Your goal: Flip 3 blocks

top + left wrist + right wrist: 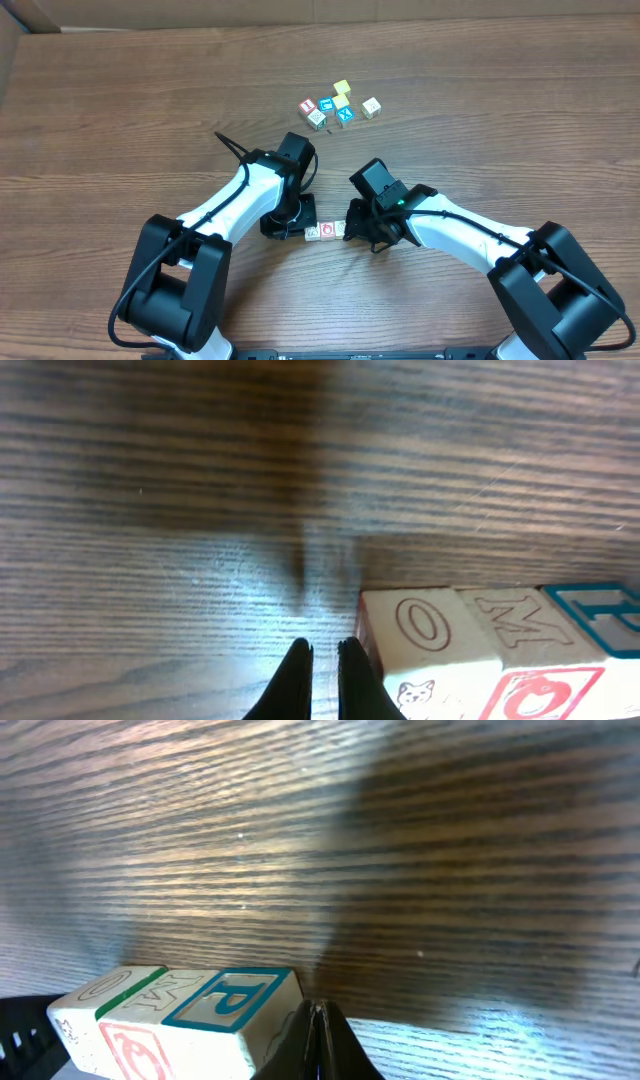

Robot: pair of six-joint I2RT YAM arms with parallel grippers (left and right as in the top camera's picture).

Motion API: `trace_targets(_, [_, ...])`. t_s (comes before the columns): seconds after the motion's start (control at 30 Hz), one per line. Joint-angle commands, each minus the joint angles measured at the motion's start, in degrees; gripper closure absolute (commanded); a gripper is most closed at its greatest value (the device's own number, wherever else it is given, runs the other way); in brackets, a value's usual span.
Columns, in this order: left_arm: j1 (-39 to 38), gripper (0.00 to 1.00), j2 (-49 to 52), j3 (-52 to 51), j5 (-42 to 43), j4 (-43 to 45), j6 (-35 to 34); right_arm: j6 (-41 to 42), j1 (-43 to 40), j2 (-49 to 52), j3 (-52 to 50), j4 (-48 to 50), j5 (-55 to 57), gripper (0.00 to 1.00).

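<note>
Three small wooden blocks (326, 231) lie side by side in a row near the table's front middle. The middle one shows a red ring symbol (540, 695); its neighbour (420, 625) has an O on one face and a small cat on another. The far-right block (230, 998) carries a blue P. My left gripper (304, 226) (325, 650) is shut and empty, its tips on the table against the row's left end. My right gripper (350, 228) (318, 1012) is shut too, pressed to the P block's outer side.
A cluster of other cubes (340, 104) sits farther back at the table's centre, with yellow, blue-faced and red-marked ones among them. A cardboard wall (300, 12) runs along the far edge. Both arms lean inward toward the row.
</note>
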Motion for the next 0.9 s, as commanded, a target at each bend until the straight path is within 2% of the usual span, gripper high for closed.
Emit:
trace_targets(0.0, [-0.3,0.96,0.3,-0.5,-0.8,0.2,0.0,-2.3,0.1,0.1,0.3,1.1,-0.9,0.96])
trace_targets(0.87, [-0.3,0.96,0.3,-0.5,-0.8,-1.5,0.1,-2.6,0.0,-1.6,0.3,0.4,2.1,0.96])
